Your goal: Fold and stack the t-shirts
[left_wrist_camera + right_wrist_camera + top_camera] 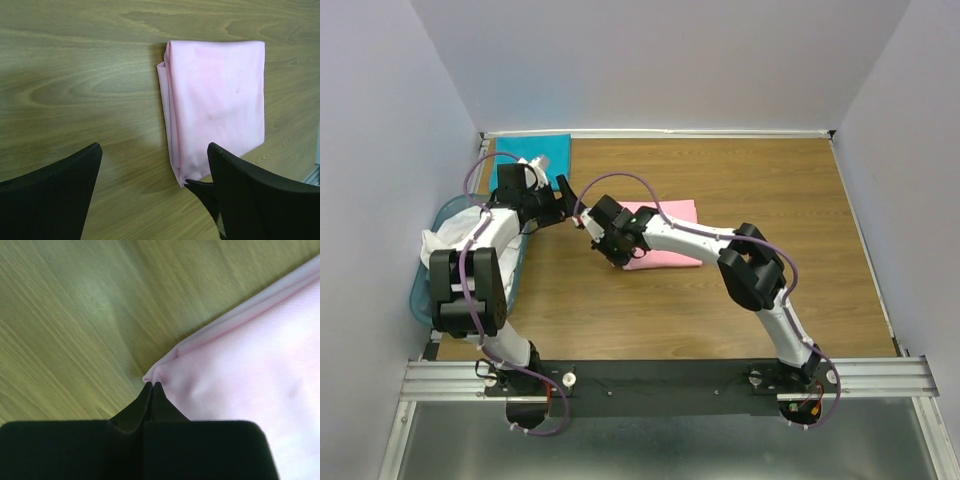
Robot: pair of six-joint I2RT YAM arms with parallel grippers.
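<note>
A light pink t-shirt lies folded into a rectangle on the wooden table, and shows in the left wrist view and the right wrist view. My right gripper is shut, its tips pinching the shirt's near left corner, where the cloth puckers. That gripper's tip also shows in the left wrist view. My left gripper is open and empty, hovering over bare wood just left of the pink shirt. A teal t-shirt lies folded at the back left. White t-shirts lie bunched in the basket.
A light-blue plastic basket stands at the left edge under the left arm. Grey walls close in the table at the back and both sides. Bare wood lies to the right of and in front of the pink shirt.
</note>
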